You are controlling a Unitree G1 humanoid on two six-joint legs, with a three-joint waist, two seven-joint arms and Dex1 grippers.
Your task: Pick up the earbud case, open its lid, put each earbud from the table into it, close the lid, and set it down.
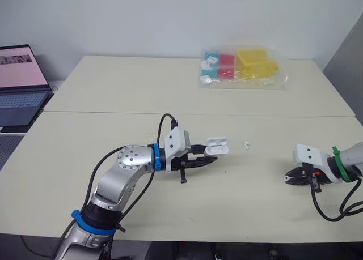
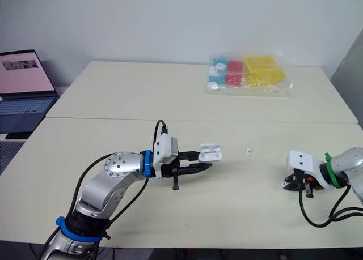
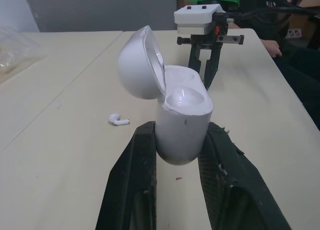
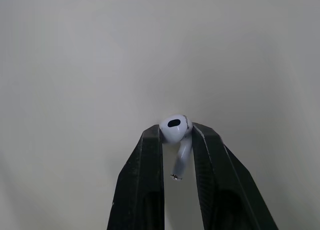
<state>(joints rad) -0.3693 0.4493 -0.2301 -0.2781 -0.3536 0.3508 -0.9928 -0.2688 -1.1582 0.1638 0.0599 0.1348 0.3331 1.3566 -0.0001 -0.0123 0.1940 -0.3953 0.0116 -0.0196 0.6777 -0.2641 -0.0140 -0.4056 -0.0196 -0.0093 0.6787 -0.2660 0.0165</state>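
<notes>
Right wrist view: right gripper point(image 4: 177, 139) fingers pinch an earbud point(image 4: 175, 127) by its bulb, likely light and slick; left gripper point(image 3: 181, 132) fingers clamp the open earbud case point(image 3: 185, 109), second earbud point(image 1: 247, 143) at its 3 o'clock.

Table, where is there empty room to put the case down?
The far left of the table is bare, out to the bag. The near strip between the left gripper and the right gripper with its earbud is bare. It is crowded in the middle, where the held case and the loose earbud are close.
</notes>
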